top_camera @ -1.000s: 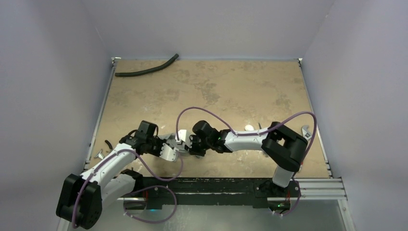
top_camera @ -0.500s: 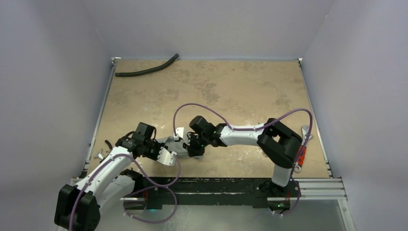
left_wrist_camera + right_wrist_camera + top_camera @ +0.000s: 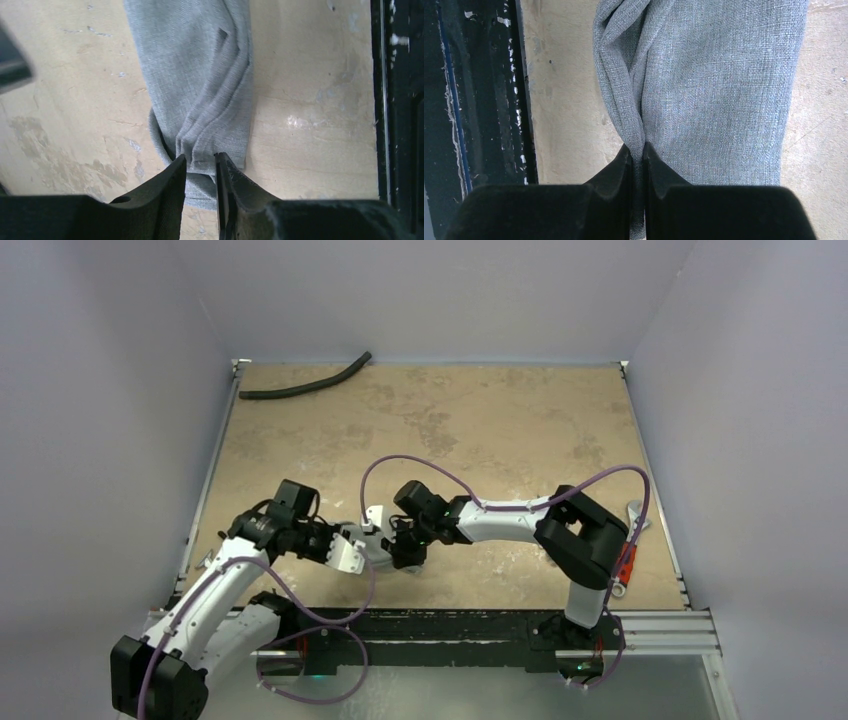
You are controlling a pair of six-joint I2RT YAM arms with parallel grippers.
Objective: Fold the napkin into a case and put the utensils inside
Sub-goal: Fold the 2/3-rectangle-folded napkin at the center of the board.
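Tabletop (image 3: 480,430): tan, mottled, scuffed; enclosed by plain lavender walls (image 3: 440,290); black rail (image 3: 450,625) along the near edge.

Item 1, napkin (image 3: 200,75): grey woven cloth, folded into a long strip, lying flat on the table near the near edge, left of centre. It stretches between the two grippers, with a band of bare table between it and the black rail. Both ends are gathered into creases; the middle lies smooth.

Item 2, left gripper (image 3: 201,159): at one end of the strip. Its jaws stand slightly apart, with the bunched cloth end lying on the table below the fingertips. Folds fan away from that point.

Item 3, right gripper (image 3: 637,150): at the opposite end of the strip. Its jaws are pressed nearly together on a raised ridge of the napkin, and the cloth is pinched between the tips. A rolled fold runs away from the pinch on the side nearer the rail.

Item 4, black hose (image 3: 300,390): long and curved, at the far left corner, well apart from the napkin.

Item 5, wrench (image 3: 627,562): red handle, at the right edge of the table, partly behind the right arm.

Utensils: not made out in any view.
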